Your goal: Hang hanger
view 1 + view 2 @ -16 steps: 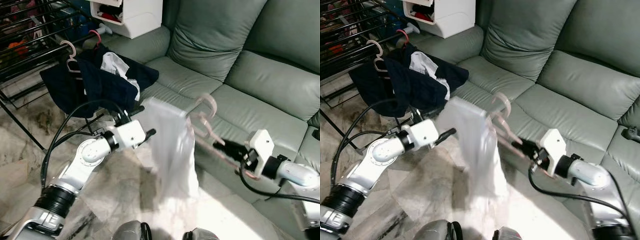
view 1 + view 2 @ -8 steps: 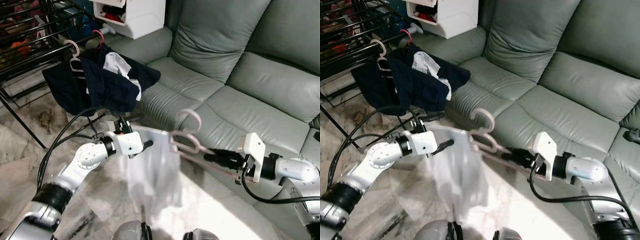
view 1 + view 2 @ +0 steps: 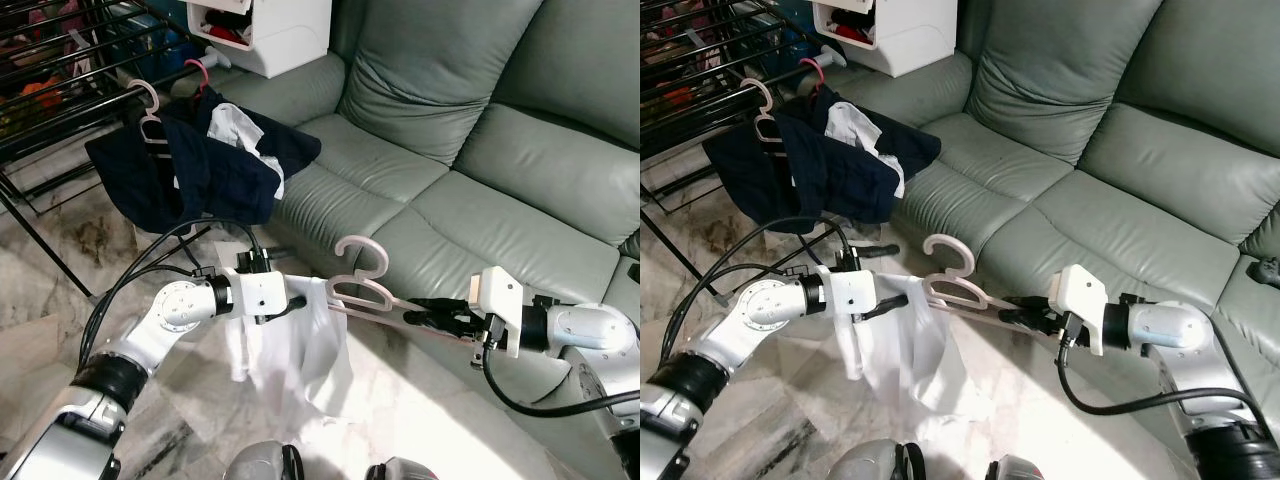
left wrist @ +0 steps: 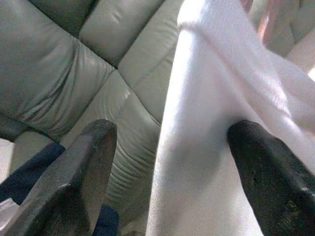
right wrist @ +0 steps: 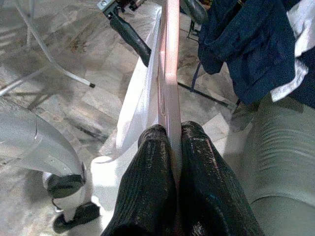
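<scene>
Far left stands a black wire drying rack point(image 3: 60, 60), its bars crowding the corner. Dark navy clothes point(image 3: 200, 165) on pink hangers hang off the rack's near edge, spilling toward the arm of the grey-green sofa point(image 3: 450, 170). Under them the marble floor point(image 3: 60, 300) is open, with black cables looping across it.

The left gripper point(image 3: 285, 300) reaches in over that floor. In its wrist view the two black fingers point(image 4: 83, 172) stand well apart with the white garment point(image 3: 290, 350) running between them; whether they actually pinch the cloth I cannot tell. The garment droops from the left end of the pale pink hanger point(image 3: 365, 285), its hem near the floor.

The hanger lies almost level in mid-air, just in front of the sofa's seat edge, hook up. The right gripper point(image 3: 440, 318) has its fingers closed tight on the hanger's right end; its wrist view shows the bar pressed between both pads point(image 5: 147, 187).

A white cabinet point(image 3: 265, 30) sits behind the sofa arm. No writing is readable anywhere.
</scene>
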